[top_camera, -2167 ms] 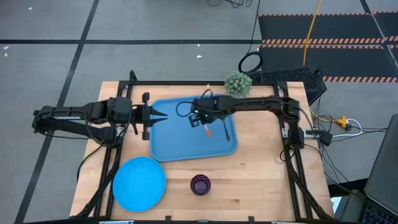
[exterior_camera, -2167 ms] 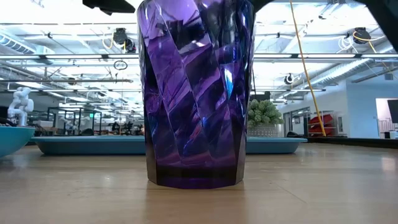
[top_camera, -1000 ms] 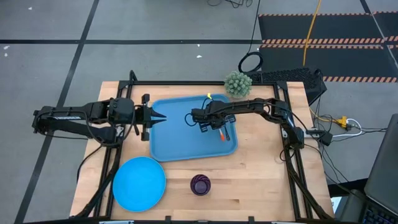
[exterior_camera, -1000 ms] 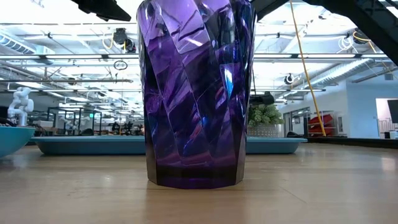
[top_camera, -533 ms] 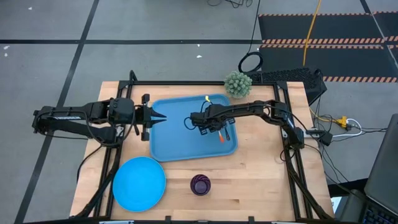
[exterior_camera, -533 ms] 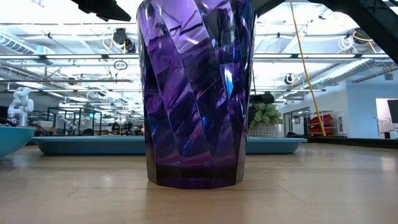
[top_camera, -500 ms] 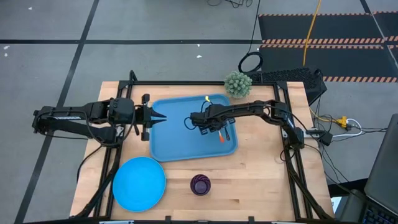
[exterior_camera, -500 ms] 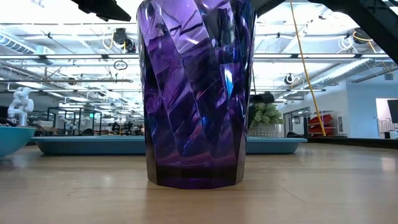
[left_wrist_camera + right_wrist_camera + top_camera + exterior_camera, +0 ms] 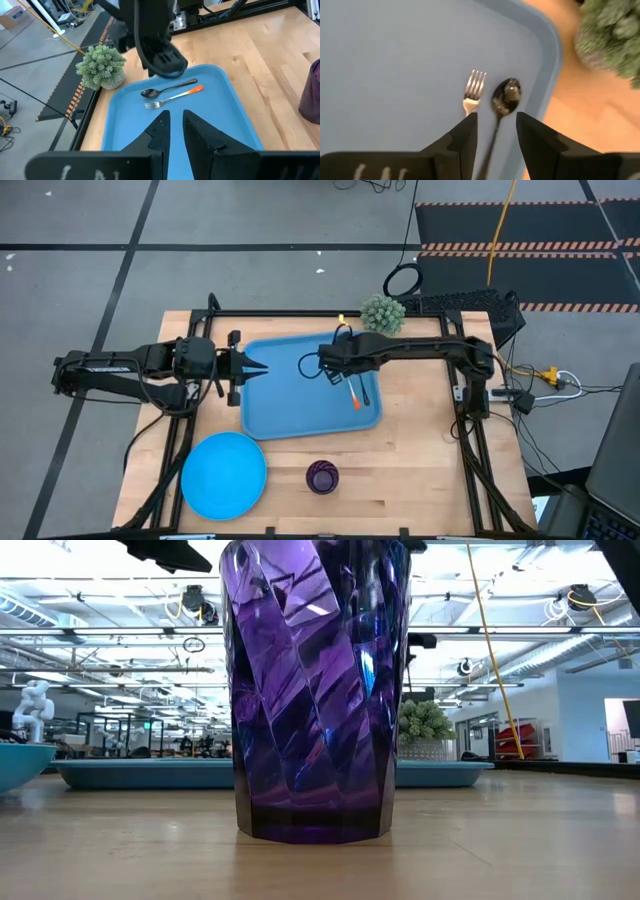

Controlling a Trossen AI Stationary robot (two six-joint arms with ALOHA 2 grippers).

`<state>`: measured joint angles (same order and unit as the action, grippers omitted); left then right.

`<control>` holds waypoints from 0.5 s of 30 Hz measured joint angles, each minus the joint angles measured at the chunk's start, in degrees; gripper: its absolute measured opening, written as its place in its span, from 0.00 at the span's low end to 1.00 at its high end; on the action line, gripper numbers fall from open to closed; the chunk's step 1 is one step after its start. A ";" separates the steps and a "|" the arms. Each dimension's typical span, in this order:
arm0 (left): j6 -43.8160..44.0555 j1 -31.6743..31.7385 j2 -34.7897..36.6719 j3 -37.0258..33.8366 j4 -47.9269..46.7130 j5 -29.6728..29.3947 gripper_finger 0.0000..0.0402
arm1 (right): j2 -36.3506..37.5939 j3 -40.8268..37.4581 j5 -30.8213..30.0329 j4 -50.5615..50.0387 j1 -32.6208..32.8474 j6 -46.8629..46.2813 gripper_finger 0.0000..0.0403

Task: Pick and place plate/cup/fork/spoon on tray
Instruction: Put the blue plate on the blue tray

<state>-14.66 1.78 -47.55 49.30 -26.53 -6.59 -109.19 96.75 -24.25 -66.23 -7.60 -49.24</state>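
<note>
spread apart and empty, the right gripper [image 9: 495,131] hangs over the spoon [image 9: 504,97] and fork [image 9: 473,91], lying side by side in the tray [image 9: 290,415]. left gripper [image 9: 172,122], fingers slightly parted, sits at the tray's left edge.

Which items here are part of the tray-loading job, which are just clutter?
Job items:
- tray
- fork, on tray
- spoon, on tray beside fork
- plate, on table
- cup, on table

Clutter:
- small potted plant at table's far edge
- cable coil on floor

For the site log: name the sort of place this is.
Probably a robotics lab or workshop: hazard-striped floor mats, loose cables beside the wooden table, and an open hall with ceiling lights behind.
</note>
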 joint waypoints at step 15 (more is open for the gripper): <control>1.28 0.01 -0.34 0.00 -0.07 0.03 0.14 | 7.42 -0.03 -1.18 -12.08 11.00 6.02 0.32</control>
<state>-13.38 1.79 -47.89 49.30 -26.60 -6.56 -101.77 96.72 -25.43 -78.31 3.40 -43.23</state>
